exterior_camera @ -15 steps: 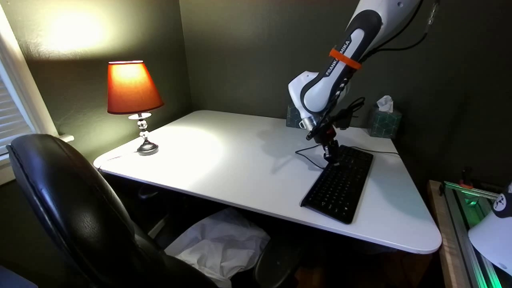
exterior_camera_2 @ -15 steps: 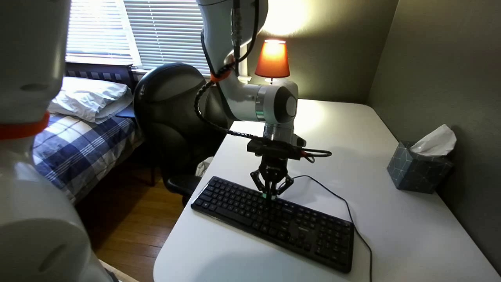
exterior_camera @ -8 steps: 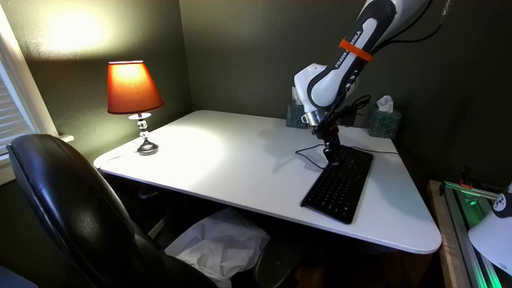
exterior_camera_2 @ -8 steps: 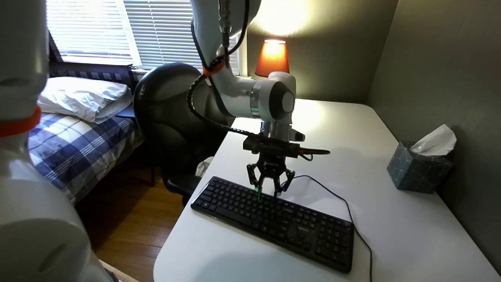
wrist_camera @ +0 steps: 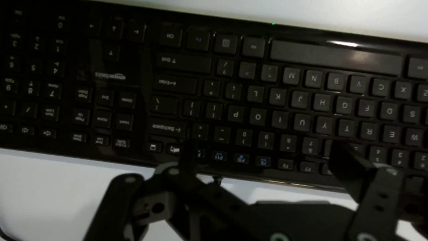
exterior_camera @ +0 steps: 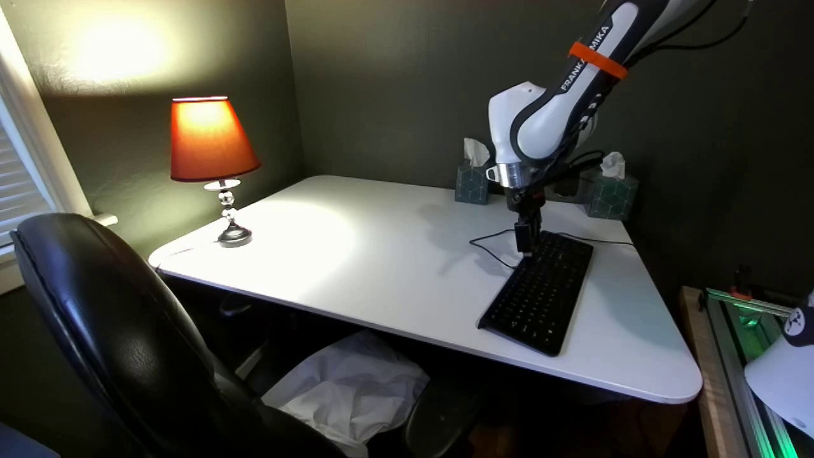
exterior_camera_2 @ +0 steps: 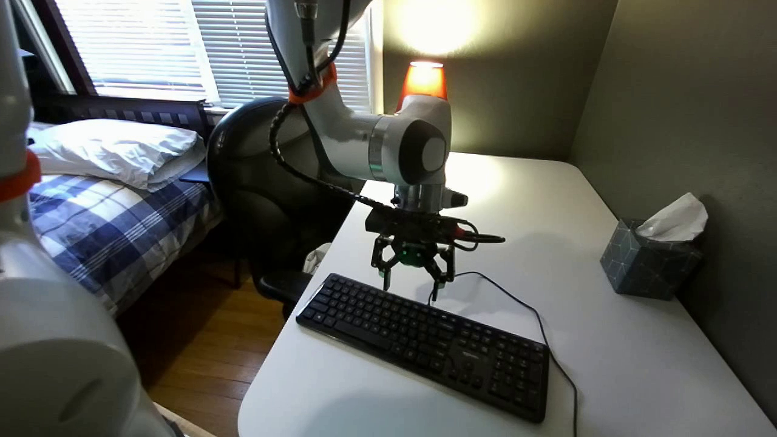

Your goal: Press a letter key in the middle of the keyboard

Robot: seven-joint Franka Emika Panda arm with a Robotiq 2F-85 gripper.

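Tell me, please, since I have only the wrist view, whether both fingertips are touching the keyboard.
Observer: No; in an exterior view a strip of desk shows between one fingertip and the keyboard.
Operator: Thank you; where does the cable lead from the back edge?
Observer: In an exterior view it curves across the desk and passes the end with the number pad.
Operator: And how many tissue boxes are on the desk?
Observer: Two, both near the wall, show in an exterior view.
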